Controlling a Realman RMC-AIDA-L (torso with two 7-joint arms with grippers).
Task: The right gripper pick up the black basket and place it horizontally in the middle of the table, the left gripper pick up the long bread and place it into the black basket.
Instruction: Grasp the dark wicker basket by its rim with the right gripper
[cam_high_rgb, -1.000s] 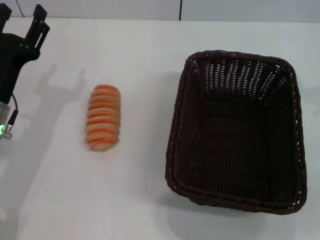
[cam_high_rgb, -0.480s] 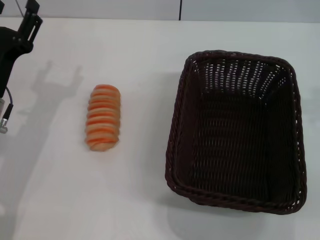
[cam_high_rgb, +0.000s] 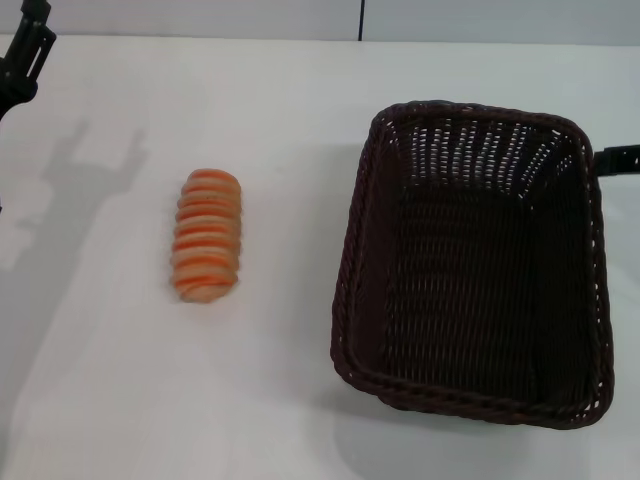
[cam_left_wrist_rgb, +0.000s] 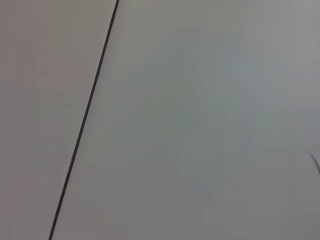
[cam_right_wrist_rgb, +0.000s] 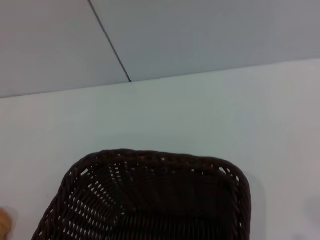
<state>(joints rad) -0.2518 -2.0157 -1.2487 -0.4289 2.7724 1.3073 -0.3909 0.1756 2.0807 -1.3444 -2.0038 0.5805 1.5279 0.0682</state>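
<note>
The black basket (cam_high_rgb: 475, 265) stands empty on the right half of the white table (cam_high_rgb: 280, 120), its long side running away from me. It also shows in the right wrist view (cam_right_wrist_rgb: 150, 200). The long bread (cam_high_rgb: 207, 235) lies on the table left of the basket, well apart from it; a sliver of the bread shows in the right wrist view (cam_right_wrist_rgb: 3, 222). My left gripper (cam_high_rgb: 28, 45) is at the far left corner, high and far from the bread, mostly out of view. A black tip of my right gripper (cam_high_rgb: 618, 158) shows at the right edge, beside the basket's far right corner.
A grey wall with a dark vertical seam (cam_high_rgb: 360, 18) runs behind the table's far edge. The left wrist view shows only a plain pale surface with a dark seam (cam_left_wrist_rgb: 85, 115). The left gripper's shadow (cam_high_rgb: 85, 165) falls on the table left of the bread.
My left gripper has pulled back up and to the left, nearly out of view. The tip of my right gripper has come into view at the right edge. Bread and basket have not moved.
</note>
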